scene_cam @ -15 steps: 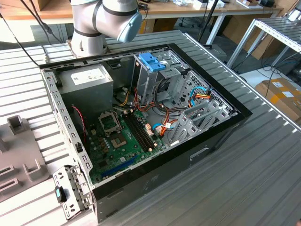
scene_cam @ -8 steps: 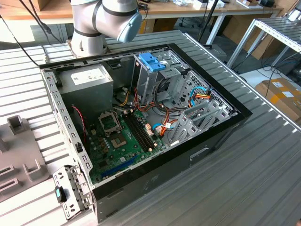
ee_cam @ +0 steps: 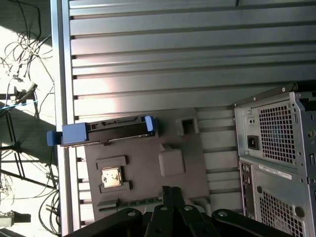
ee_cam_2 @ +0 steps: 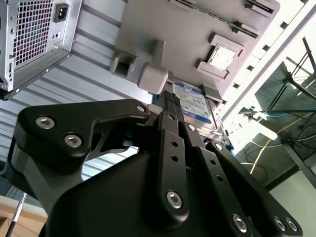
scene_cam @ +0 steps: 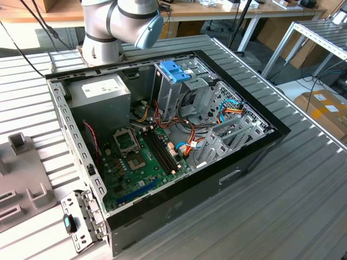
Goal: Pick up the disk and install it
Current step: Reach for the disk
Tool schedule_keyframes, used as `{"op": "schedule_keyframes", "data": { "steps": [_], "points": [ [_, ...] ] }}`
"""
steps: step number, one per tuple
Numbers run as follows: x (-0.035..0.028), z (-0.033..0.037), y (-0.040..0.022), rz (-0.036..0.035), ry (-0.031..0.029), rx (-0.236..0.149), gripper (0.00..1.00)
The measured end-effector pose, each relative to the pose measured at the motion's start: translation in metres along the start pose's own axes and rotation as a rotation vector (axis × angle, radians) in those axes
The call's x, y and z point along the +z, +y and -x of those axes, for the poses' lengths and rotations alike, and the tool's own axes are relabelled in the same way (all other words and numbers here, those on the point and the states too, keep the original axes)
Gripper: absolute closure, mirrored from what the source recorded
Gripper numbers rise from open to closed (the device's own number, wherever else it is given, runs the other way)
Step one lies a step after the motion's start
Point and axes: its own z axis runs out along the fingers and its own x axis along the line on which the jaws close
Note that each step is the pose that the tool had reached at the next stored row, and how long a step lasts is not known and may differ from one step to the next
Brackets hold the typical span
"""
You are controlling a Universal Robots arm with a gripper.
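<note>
The disk stands on edge in a slot at one end of a grey fixture plate, its blue side rails sticking out at both ends. In the second wrist view the disk shows its white and blue label just beyond my fingertips. My gripper hangs over the plate, a short way from the disk and not touching it. The black fingers lie close together with nothing between them.
The open computer case lies on the ribbed metal table, with a blue-topped drive cage and a grey power supply box inside. The case's rear panel stands beside the fixture plate. The table edge runs just past the disk.
</note>
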Motion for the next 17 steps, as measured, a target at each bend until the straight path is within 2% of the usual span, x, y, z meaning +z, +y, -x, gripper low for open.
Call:
{"op": "schedule_keyframes", "data": {
  "steps": [17],
  "points": [
    [-0.0003, -0.0126, -0.001, 0.0001, -0.0001, 0.0, 0.89]
  ]
}}
